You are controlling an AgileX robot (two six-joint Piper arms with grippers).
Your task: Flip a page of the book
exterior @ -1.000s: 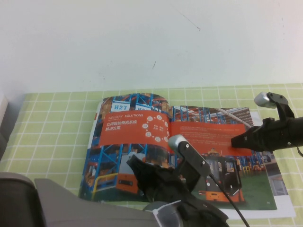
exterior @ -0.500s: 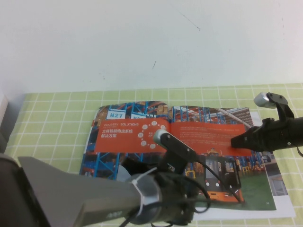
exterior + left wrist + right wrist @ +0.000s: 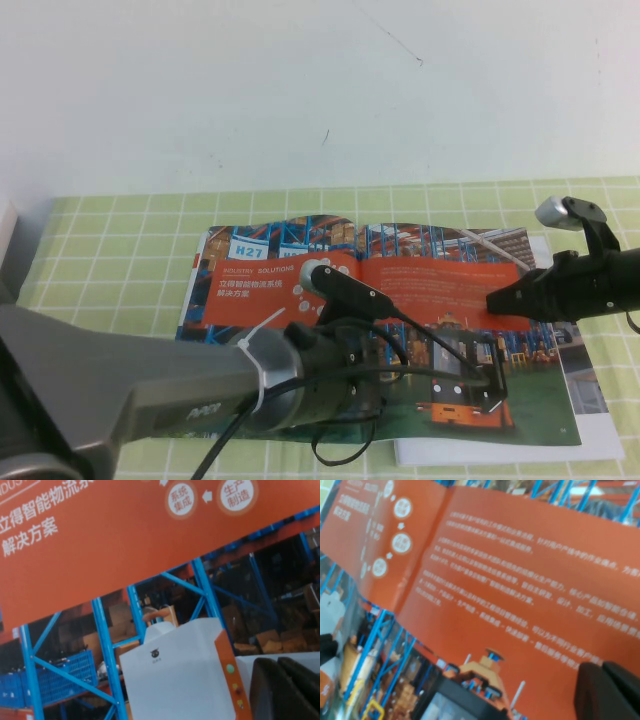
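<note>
Lying open on checked cloth [image 3: 100,250]: book [image 3: 420,245], closed left claw [image 3: 281,669] over left page [image 3: 240,262], closed right claw [image 3: 497,299] on orange band [image 3: 440,282].

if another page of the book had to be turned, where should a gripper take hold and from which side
Probably the right-hand page's free outer edge, approached from the robot's right: the book lies open and flat, bound at the centre fold. The right gripper rests on that page; the left gripper hovers over the left-hand page.

left end effector [image 3: 300,352] is sweeping further left and low across the book [image 3: 540,400], arm now covering the lower left of the spread, while the turned page [image 3: 265,275] is flattening down onto the left side.
</note>
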